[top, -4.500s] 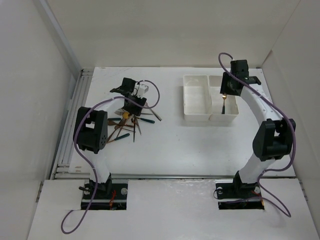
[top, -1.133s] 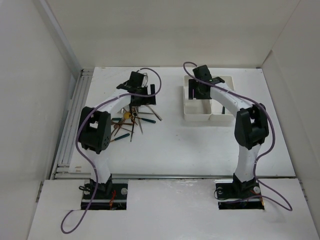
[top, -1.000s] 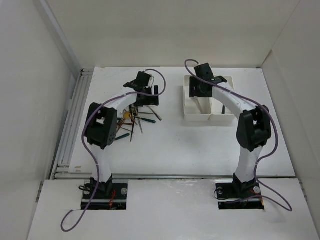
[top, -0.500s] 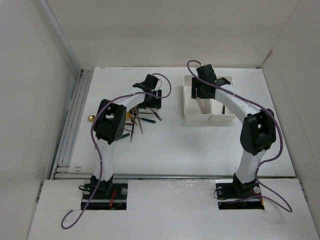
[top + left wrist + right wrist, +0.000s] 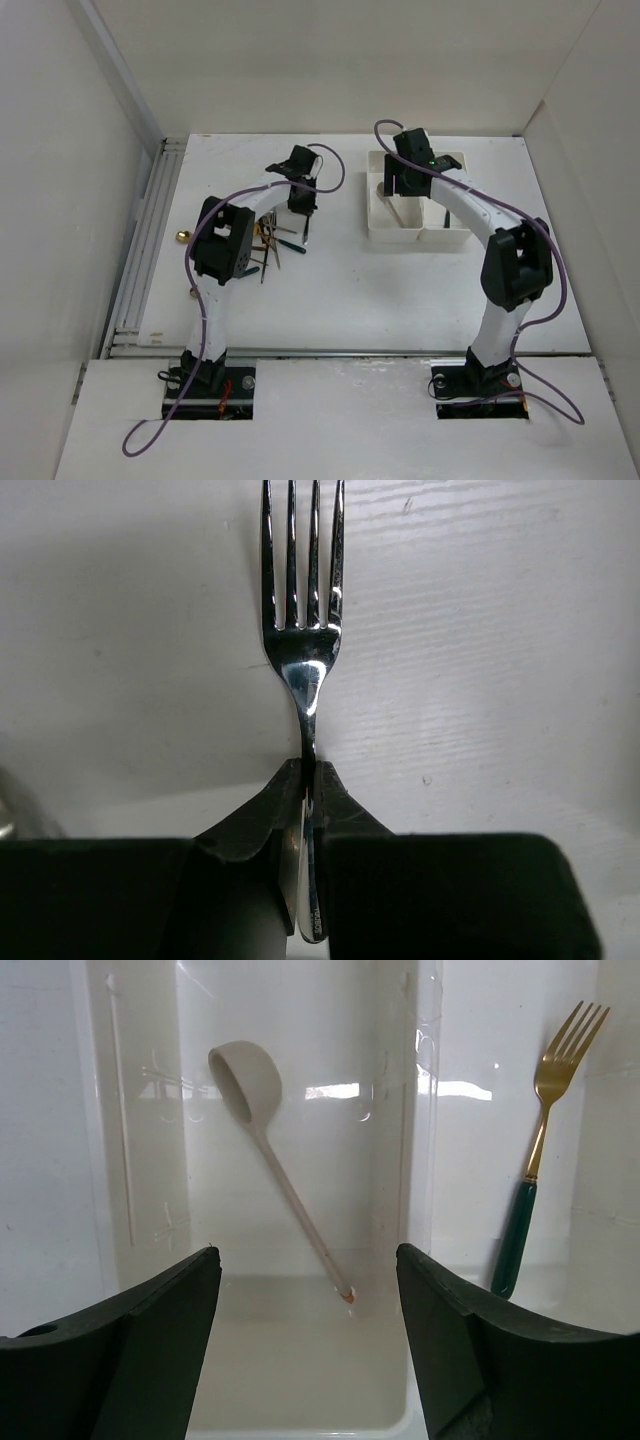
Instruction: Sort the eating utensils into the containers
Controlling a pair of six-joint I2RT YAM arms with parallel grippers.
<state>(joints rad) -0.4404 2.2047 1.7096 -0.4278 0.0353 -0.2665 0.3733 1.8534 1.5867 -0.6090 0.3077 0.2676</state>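
Left side first: the left gripper (image 5: 308, 780) is clamping down on a silver fork (image 5: 303, 630). In the left wrist view the two black fingers (image 5: 250, 820) are pinching right together on the handle just behind the neck, with basically no gap except the metal itself. The tines are pointing straight away from the camera over the bare white table (image 5: 350, 290). I can't tell whether the fork is resting on the surface or already off it. From the top camera that gripper is sitting just beside the far right edge of the loose pile of utensils (image 5: 262, 245), which is lying on the left half of the table.

The right gripper (image 5: 305, 1252) is hanging over the containers (image 5: 372, 225) with its fingers (image 5: 130, 1340) spread wide. Nothing is in them and they aren't touching anything. It's looking straight down into the left-hand bin in its wrist view, where a pale beige spoon (image 5: 290, 1195) is lying diagonally on the bottom, bowl toward the far left corner, handle tip toward the near side. In the neighbouring bin, just past the dividing wall, a gold fork with a dark green handle (image 5: 540, 1150) is lying with its tines toward the far end.

So I'm counting one piece in each bin and one gripped on the left, with the rest in the pile, well apart from the bins.
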